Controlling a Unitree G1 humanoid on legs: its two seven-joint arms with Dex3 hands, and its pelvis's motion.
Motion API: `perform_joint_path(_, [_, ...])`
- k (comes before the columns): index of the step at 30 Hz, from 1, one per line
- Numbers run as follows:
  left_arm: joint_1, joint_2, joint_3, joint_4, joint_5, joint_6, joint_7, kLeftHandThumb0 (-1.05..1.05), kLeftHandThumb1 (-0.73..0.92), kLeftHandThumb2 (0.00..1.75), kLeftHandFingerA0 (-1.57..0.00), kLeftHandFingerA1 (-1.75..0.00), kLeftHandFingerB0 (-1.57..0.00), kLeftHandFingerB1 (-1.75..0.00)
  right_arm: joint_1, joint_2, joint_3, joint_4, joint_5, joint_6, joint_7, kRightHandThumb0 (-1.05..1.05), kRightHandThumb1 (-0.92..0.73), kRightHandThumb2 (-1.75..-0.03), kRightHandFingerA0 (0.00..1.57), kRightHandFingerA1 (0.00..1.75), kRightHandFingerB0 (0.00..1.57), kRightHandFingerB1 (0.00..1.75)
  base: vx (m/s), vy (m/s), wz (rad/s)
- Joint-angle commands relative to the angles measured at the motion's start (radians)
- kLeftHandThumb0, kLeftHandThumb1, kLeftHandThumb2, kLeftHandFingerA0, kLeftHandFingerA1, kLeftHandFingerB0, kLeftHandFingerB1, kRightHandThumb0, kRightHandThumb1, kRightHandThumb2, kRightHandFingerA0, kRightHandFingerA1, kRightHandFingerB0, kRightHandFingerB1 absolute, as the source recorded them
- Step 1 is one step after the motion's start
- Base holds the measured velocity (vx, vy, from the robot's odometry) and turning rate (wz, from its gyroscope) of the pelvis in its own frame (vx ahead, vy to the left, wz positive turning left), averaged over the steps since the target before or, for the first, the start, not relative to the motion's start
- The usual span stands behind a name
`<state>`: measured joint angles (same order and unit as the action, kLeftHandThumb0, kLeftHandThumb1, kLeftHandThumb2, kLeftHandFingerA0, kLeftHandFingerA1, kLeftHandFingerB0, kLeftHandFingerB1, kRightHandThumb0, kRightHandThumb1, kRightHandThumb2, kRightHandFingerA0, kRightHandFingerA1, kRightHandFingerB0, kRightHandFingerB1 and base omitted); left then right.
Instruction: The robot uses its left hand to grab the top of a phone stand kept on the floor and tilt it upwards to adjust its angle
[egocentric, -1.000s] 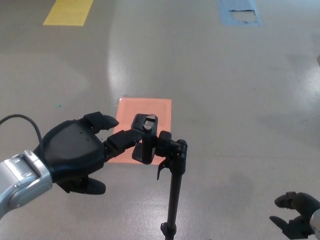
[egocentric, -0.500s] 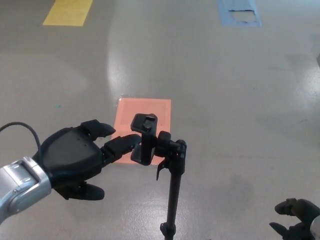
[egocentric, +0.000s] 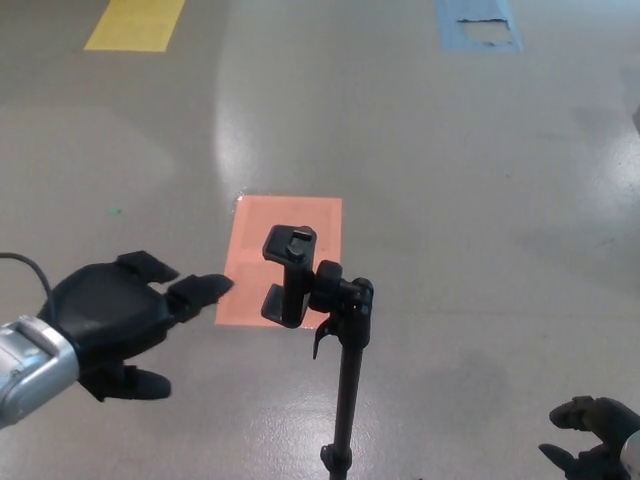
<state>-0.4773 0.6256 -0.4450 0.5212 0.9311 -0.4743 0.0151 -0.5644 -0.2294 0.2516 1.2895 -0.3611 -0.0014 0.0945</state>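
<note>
Phone stand (egocentric: 330, 330) sits centre frame, slightly low. Black pole rises from the bottom edge of my head view, and its foot is cut off there, so I cannot see the base on the floor. At the top, a knuckle joint carries the clamp head (egocentric: 287, 277), which stands close to upright: upper jaw at the top, lower jaw beneath, both black, nothing held between them. A small lever hangs off the joint on the left side of the pole.

Behind the clamp, on the grey floor (egocentric: 450, 200), I read an orange rectangle (egocentric: 285, 222) of tape or paint; the clamp overlaps its lower right part in the picture.

Left hand (egocentric: 110, 320) comes in from the left edge, silver forearm cuff at the bottom left corner. Fingers spread apart and holding nothing. The longest fingertip (egocentric: 212, 286) points toward the clamp but stops short of it; there is clear floor and orange patch between fingertip and stand. No contact that I can see.

Right hand (egocentric: 590, 435) is only partly visible at the bottom right corner, well apart from the stand. Its dark fingers look loosely curled with gaps between them and nothing in them.

Farther out: a yellow floor marking (egocentric: 135, 24) at top left, a blue marking (egocentric: 478, 22) with a worn pale patch at top right. Bright glare streak runs down the floor above the orange rectangle.
</note>
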Motion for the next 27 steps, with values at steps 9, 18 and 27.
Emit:
perform_joint_path(9, [-0.092, -0.022, -0.024, 0.348, -0.014, 0.021, 0.134, -0.87, 0.63, 1.01, -0.18, -0.34, 0.0, -0.13, -0.015, -0.002, -0.01, 0.002, 0.005, 0.003, -0.009, -0.62, -0.8, -0.64, 0.2, 0.32, 0.19, 0.27, 0.0, 0.0, 0.0])
perform_joint_path(18, [-0.07, -0.084, 0.063, 0.622, -0.15, 0.041, 0.157, -0.93, 0.68, 1.1, -0.01, -0.17, 0.0, -0.11, 0.018, 0.003, -0.021, -0.001, 0.009, -0.051, -0.084, -0.61, -0.82, -0.65, 0.22, 0.32, 0.18, 0.28, 0.0, 0.0, 0.0])
perform_joint_path(27, [0.031, -0.166, 0.213, 0.744, -0.29, 0.054, 0.16, -0.97, 0.73, 1.1, -0.09, -0.22, -0.08, -0.11, 0.078, 0.002, -0.046, 0.002, 0.021, -0.083, -0.116, -0.62, -0.82, -0.65, 0.22, 0.33, 0.18, 0.28, 0.0, 0.0, 0.0])
